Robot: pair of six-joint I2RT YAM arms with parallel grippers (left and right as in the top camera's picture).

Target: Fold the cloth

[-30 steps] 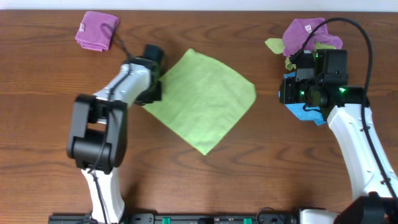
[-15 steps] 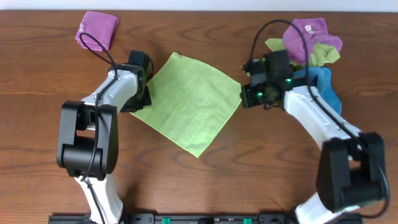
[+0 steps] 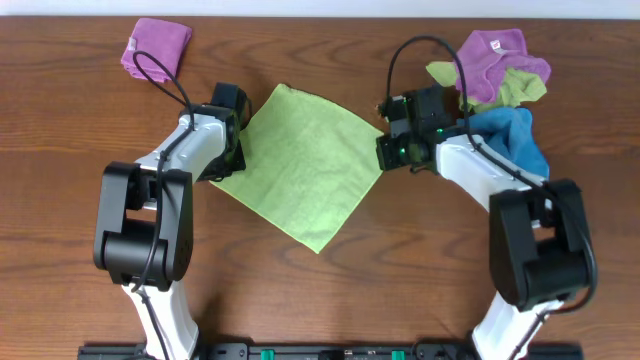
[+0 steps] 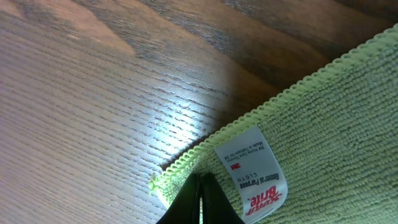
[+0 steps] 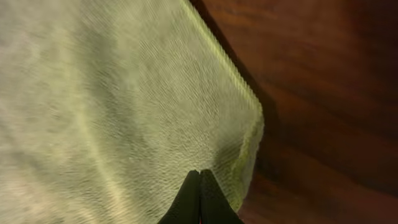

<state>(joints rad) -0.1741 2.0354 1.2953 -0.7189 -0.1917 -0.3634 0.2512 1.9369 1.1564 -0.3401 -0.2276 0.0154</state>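
The right hand (image 5: 200, 190) has swung from the pile (image 3: 500, 70) at upper right to the green cloth (image 3: 300, 165), mid-frame on the desk (image 3: 90, 210). It and the left hand (image 4: 200, 190) look clenched on opposite corners. Lift both together, keeping the cloth taut.

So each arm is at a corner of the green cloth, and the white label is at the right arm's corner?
Not quite: the white label sits by the left gripper, at its corner of the green cloth, as the left wrist view shows. Each arm is at a corner.
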